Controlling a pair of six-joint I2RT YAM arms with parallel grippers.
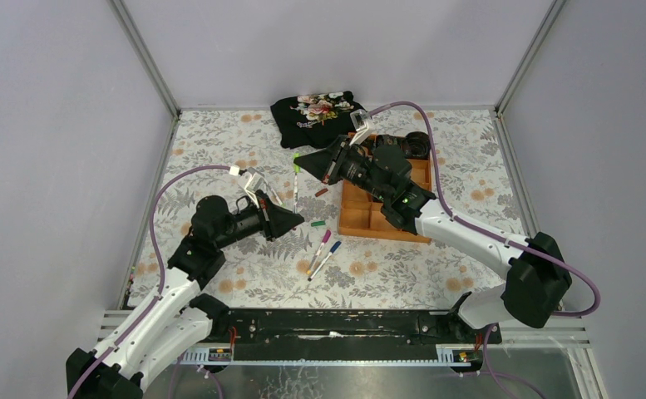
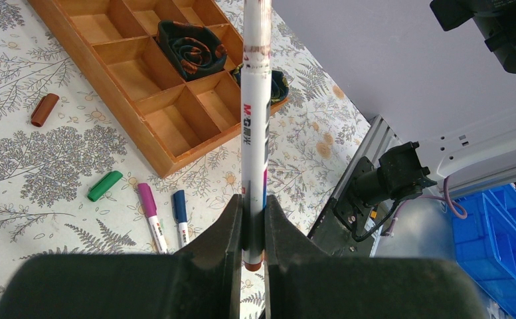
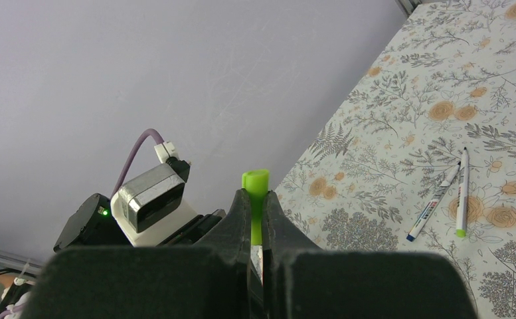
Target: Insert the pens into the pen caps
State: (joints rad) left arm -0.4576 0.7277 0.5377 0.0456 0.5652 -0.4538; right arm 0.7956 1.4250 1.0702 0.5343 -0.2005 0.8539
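I log 1 white pen [image 2: 255, 126] clenched in left end effector [image 2: 254, 203], off the bench [image 1: 219, 150], long axis running fwd toward light green cap [image 3: 256, 181] pinched in right end effector [image 3: 256, 199], approx. in line; seating can't tell.

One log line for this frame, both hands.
left hand: shut on pen | right hand: shut on light green cap | cap on pen tip

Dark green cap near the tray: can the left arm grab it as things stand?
Probably not. The dark green cap lies uncovered, but the jaws of the left arm are shut on a white pen, so there is no free grip.
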